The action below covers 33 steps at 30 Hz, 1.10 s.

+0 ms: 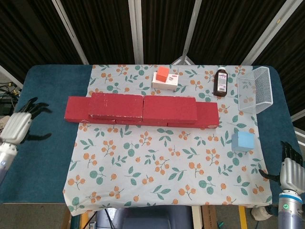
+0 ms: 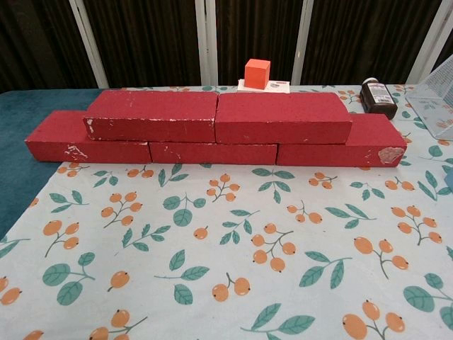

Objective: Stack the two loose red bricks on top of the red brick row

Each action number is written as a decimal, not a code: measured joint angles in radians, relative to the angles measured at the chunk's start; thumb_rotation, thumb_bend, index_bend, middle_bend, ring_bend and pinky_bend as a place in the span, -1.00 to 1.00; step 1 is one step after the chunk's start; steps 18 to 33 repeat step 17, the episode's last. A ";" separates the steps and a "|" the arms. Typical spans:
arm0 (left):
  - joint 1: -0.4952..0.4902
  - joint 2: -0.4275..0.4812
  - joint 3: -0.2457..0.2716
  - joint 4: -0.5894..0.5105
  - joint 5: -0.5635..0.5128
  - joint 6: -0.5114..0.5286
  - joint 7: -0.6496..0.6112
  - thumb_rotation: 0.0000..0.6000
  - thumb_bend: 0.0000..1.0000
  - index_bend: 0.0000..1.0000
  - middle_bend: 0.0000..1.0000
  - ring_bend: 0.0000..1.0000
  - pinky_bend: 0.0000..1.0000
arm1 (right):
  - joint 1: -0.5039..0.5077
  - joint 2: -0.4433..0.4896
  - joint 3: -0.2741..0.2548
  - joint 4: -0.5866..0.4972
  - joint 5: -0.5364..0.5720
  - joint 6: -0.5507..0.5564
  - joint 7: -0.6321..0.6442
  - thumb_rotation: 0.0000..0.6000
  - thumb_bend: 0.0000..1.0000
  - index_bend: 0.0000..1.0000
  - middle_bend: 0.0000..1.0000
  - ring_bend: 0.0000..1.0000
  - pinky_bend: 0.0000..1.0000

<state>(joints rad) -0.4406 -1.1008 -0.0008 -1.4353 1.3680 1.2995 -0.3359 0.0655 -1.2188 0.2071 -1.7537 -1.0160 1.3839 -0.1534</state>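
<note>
Two red bricks lie end to end on top of the red brick row: the left upper brick and the right upper brick. The row's ends stick out at both sides. My left hand is at the far left edge of the head view, over the blue table, fingers spread and empty, well apart from the bricks. My right hand sits at the bottom right corner, fingers apart, holding nothing. Neither hand shows in the chest view.
Behind the bricks an orange cube rests on a white box. A brown bottle and a clear plastic bin stand at the back right. A light blue cube lies on the right of the floral cloth.
</note>
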 measured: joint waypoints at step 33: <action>0.233 -0.082 0.047 -0.105 0.108 0.259 0.159 1.00 -0.98 -0.37 -0.61 -0.99 -0.68 | -0.013 0.070 -0.090 -0.001 -0.229 0.000 0.083 1.00 -0.76 -1.00 -0.89 -0.92 -1.00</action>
